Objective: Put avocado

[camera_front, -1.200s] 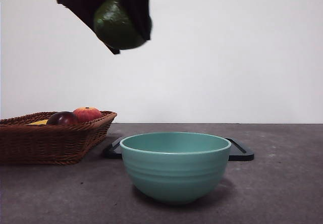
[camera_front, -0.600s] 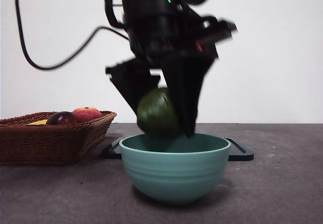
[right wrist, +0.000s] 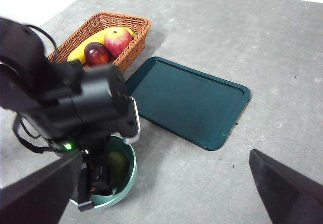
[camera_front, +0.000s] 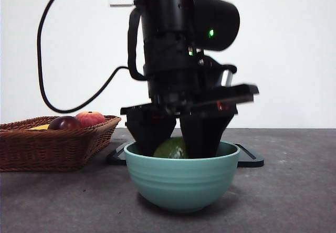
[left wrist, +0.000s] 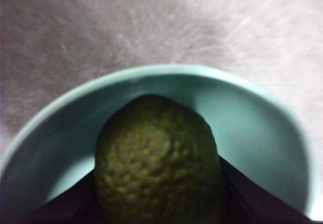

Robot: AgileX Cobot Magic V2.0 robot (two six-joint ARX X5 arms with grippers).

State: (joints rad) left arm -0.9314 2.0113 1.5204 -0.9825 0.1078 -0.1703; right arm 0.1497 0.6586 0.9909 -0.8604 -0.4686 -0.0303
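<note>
The avocado is dark green and bumpy. It sits low inside the teal bowl, between the black jaws of my left gripper, which comes down from above and is shut on it. The left wrist view shows the avocado filling the space between the jaws, with the bowl's rim around it. I cannot tell whether the fruit touches the bowl's bottom. My right gripper is open and empty, high above the table, looking down on the bowl and the avocado.
A wicker basket stands left of the bowl with a maroon fruit, a red-orange fruit and a banana. A dark flat tray lies behind the bowl; it also shows in the right wrist view.
My left gripper has come down from high at the upper left with the avocado and lowered it into the teal bowl.
</note>
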